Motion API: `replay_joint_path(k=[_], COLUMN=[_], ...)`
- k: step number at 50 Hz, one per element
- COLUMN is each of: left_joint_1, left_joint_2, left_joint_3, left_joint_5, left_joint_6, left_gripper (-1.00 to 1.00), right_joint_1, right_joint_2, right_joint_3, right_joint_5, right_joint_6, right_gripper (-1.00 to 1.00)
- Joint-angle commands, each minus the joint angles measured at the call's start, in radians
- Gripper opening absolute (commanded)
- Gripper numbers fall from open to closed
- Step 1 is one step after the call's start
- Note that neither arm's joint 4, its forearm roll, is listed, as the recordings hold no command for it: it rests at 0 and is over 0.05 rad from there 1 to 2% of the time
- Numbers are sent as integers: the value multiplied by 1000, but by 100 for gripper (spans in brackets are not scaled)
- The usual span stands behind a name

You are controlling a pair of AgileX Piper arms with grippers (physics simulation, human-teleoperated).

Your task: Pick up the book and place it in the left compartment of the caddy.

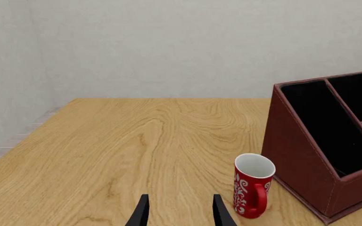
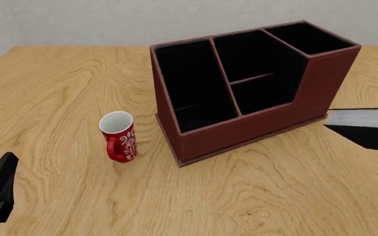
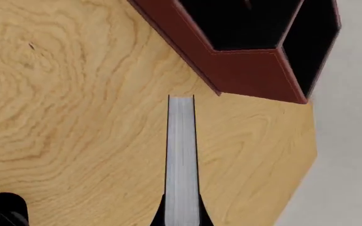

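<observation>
Book [image 3: 182,160], thin, stiff and probably light, sits clamped edge-on in the right gripper [image 3: 182,214] (left gripper [image 1: 181,212] parted, empty) above the table's [image 2: 57,83] right edge beside the caddy [image 2: 255,125].

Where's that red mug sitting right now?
In the front view the red mug stands upright on the table, just left of the caddy, beside its low end.

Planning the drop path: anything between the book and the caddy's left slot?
Only the caddy itself: the book, held by the right gripper, sits off its raised end, while the left compartment is at the far low end. The mug stands beside it, outside.
</observation>
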Motion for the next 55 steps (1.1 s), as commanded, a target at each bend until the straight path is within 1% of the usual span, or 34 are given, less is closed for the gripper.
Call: replay_joint_path(k=[1, 2, 3, 4, 5, 6, 7, 9, 11, 13, 15, 16, 19, 20, 22, 26, 28, 29, 30, 31, 33, 35, 37, 39, 41, 43, 44, 45, 47, 48, 50, 52, 54, 55], left_joint_1=[0, 0, 0, 0, 0, 0, 0, 0, 0, 0, 0, 0, 0, 0, 0, 0, 0, 0, 0, 0, 0, 0, 0, 0, 0, 0, 0, 0, 0, 0, 0, 0, 0, 0], left_joint_2=[0, 0, 0, 0, 0, 0, 0, 0, 0, 0, 0, 0, 0, 0, 0, 0, 0, 0, 0, 0, 0, 0, 0, 0, 0, 0, 0, 0, 0, 0, 0, 0, 0, 0], left_joint_3=[0, 0, 0, 0, 0, 0, 0, 0, 0, 0, 0, 0, 0, 0, 0, 0, 0, 0, 0, 0, 0, 0, 0, 0, 0, 0, 0, 0, 0, 0, 0, 0, 0, 0], left_joint_5=[0, 0, 0, 0, 0, 0, 0, 0, 0, 0, 0, 0, 0, 0, 0, 0, 0, 0, 0, 0, 0, 0, 0, 0, 0, 0, 0, 0, 0, 0, 0, 0, 0, 0], left_joint_6=[0, 0, 0, 0, 0, 0, 0, 0, 0, 0, 0, 0, 0, 0, 0, 0, 0, 0, 0, 0, 0, 0, 0, 0, 0, 0, 0, 0, 0, 0, 0, 0, 0, 0], left_gripper=[100, 100, 100, 100, 100, 100, 100, 100, 100, 100, 100, 100, 100, 100, 100, 100, 100, 100, 100, 100, 100, 100, 100, 100, 100, 100, 100, 100, 100, 100, 100, 100, 100, 100], right_joint_1=[177, 193, 168, 221, 252, 236, 279, 265, 338, 369, 362, 403, 396, 442, 433, 471, 498, 482, 528, 511, 529, 551, 566, 594, 598, 636, 644, 636, 636, 634, 648, 648, 667, 656], right_joint_2=[3, 6, 11, 15, 16, 24, 21, 28, 34, 49, 56, 63, 73, 82, 89, 104, 120, 127, 137, 141, 149, 168, 182, 201, 216, 239, 244, 251, 258, 265, 281, 295, 312, 314], right_joint_3=[-49, -53, -59, -74, -78, -81, -89, -83, -101, -110, -115, -133, -135, -142, -140, -156, -171, -166, -182, -180, -194, -208, -227, -266, -279, -309, -308, -317, -324, -320, -338, -344, -361, -360], right_joint_5=[24, 24, 24, 24, 24, 24, 24, 24, 24, 24, 24, 24, 24, 24, 24, 24, 24, 24, 24, 24, 24, 24, 24, 24, 24, 24, 24, 24, 24, 24, 24, 24, 24, 24], right_joint_6=[243, 268, 268, 318, 348, 359, 381, 392, 454, 502, 505, 541, 550, 591, 591, 633, 668, 671, 715, 695, 712, 742, 751, 793, 792, 831, 835, 820, 820, 807, 814, 805, 827, 810], right_gripper=[-100, -100, -100, -100, -100, -100, -100, -100, -100, -100, -100, -100, -100, -100, -100, -100, -100, -100, -100, -100, -100, -100, -100, -100, -100, -100, -100, -100, -100, -100, -100, -100, -100, -100])
